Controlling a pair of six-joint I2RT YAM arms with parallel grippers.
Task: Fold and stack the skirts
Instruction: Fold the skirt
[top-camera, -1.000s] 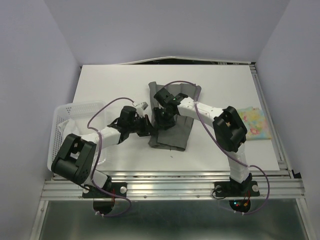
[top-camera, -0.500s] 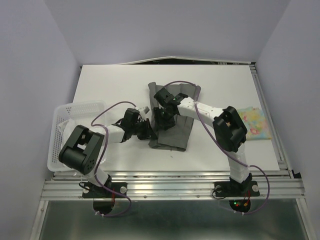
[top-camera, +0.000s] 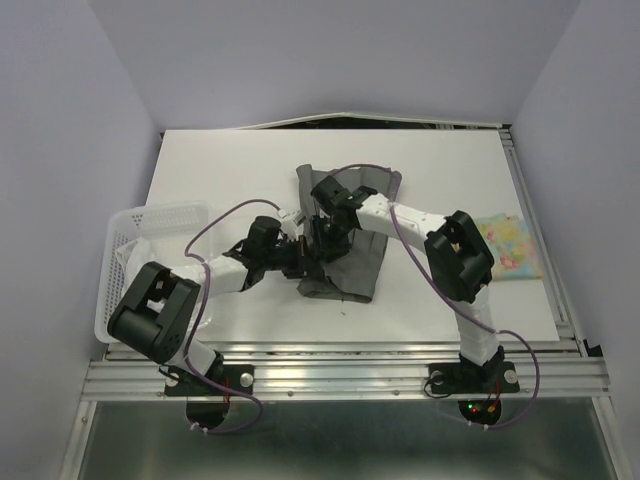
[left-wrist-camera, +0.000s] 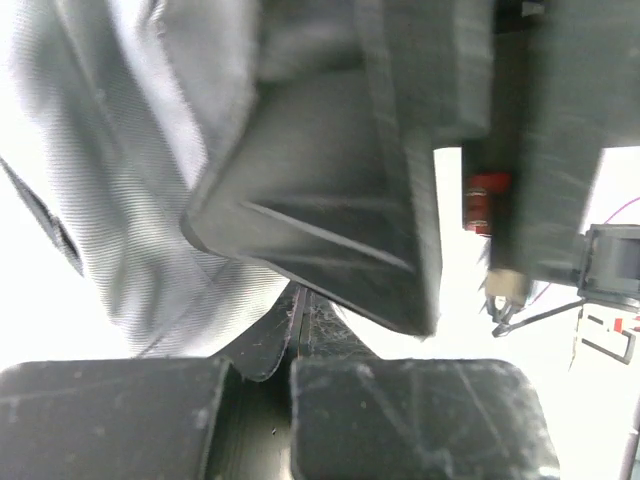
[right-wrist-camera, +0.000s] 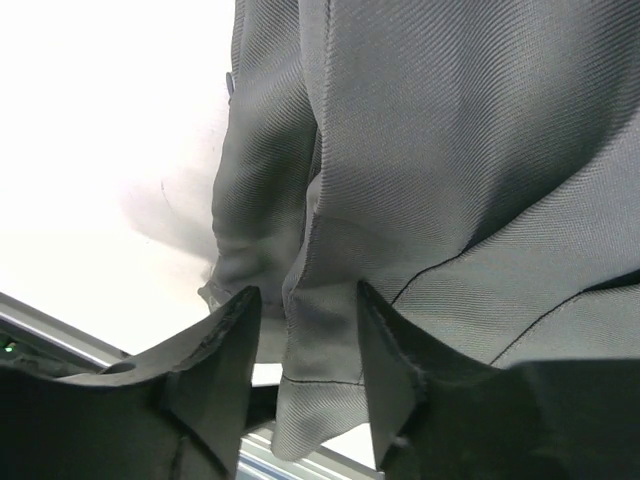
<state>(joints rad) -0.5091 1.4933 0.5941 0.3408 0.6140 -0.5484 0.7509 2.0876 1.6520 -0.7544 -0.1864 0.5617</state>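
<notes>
Though squeezed tip to tip with no gap, nipping only a thin edge of the grey pleated skirt: so with the left gripper; seen from its own wrist with that cloth rising from the tips toward 10 o'clock, and with the black body of the other arm crowding in at 1 o'clock; lying low at the skirt's 8 o'clock edge in the top view.

Roughly half spread, by contrast, at the right gripper; straddling a hanging fold of the same grey twill, close against the finger at 4 o'clock, a sliver of gap on the 8 o'clock side; not seen to pinch that fold, merely standing round it; poised over the skirt's left half in the top view, just at 1 o'clock of the left gripper, nearly touching it.

Spread near the middle of the white table, that skirt; long axis from 12 to 6 o'clock; 8 o'clock corner rumpled and bunched beneath both grippers.

Well apart at 3 o'clock, by the table's right edge: small pastel floral skirt, lying flat, touched by neither arm.

Out at 9 o'clock, overhanging the table's left edge: white slatted plastic basket; inside it the white skirt, a pale bundle too washed out to make out further.
</notes>
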